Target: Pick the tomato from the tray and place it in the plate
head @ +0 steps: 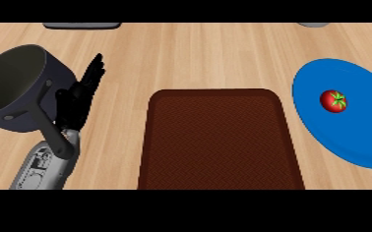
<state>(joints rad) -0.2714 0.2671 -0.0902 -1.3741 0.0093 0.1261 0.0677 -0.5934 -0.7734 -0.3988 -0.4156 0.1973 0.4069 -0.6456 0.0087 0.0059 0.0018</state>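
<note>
The left hand is seen at the view's left with fingers straight, holding nothing, beside a dark pot. Well apart, past the brown tray, the tomato is found lying on the blue plate.

The dark pot, just left of the left hand's fingers, runs off the view's left edge, and its handle crosses the wrist below those fingers, hiding part of it. Far right of the fingers, the blue plate is cut by the right edge. Beyond the fingertips, two grey objects at the top edge are cut off and cannot be identified.
</note>
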